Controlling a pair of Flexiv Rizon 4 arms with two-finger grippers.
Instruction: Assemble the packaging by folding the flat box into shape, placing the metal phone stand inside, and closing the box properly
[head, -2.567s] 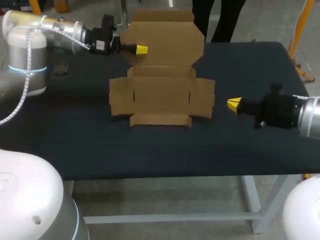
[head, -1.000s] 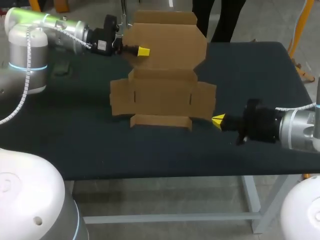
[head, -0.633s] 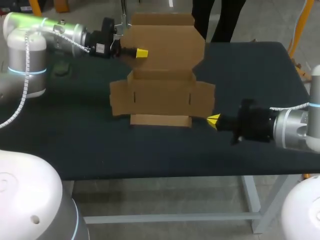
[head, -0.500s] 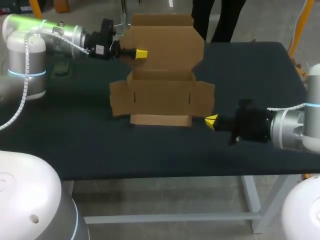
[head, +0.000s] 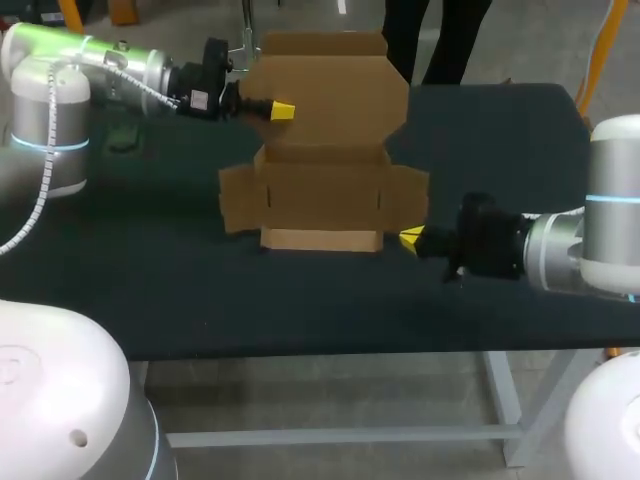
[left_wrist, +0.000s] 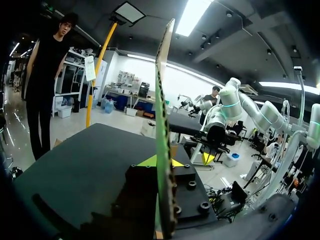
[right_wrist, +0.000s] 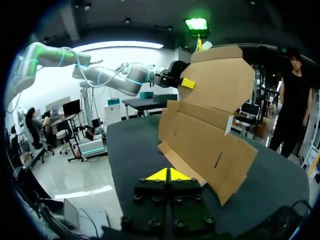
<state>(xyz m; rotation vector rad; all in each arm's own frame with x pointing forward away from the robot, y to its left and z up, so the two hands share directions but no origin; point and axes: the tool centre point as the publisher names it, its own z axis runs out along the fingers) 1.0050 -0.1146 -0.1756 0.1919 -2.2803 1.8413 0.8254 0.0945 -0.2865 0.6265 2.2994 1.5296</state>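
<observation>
The cardboard box (head: 322, 195) hangs open over the middle of the dark table (head: 150, 290), a little toward 12 o'clock. Its base panel slopes steeply down from the lid. One side flap spreads out at 9 o'clock and the other at 3 o'clock, and a narrow front strip runs along the 6 o'clock edge.

The big lid panel at the box's 12 o'clock side stands nearly upright, with its tuck flap on top. Your left gripper (head: 282, 110) comes in from 10 o'clock and has that lid by its left edge.

In the left wrist view the cardboard (left_wrist: 161, 100) shows edge-on, running straight up between the two yellow tips of the left gripper (left_wrist: 160, 161). One tip presses on each face, so the jaws are clamped on the box.

Your right gripper (head: 410, 238) lies low over the table at the box's 4 o'clock, just beside the near corner of the 3 o'clock flap (whether it touches the flap you cannot tell from above).

The right wrist view shows the right gripper (right_wrist: 169, 174) with its yellow tips pressed together and nothing between them. The box (right_wrist: 210, 135) is just ahead of them. The left gripper (right_wrist: 187, 83) is on the raised lid beyond.
</observation>
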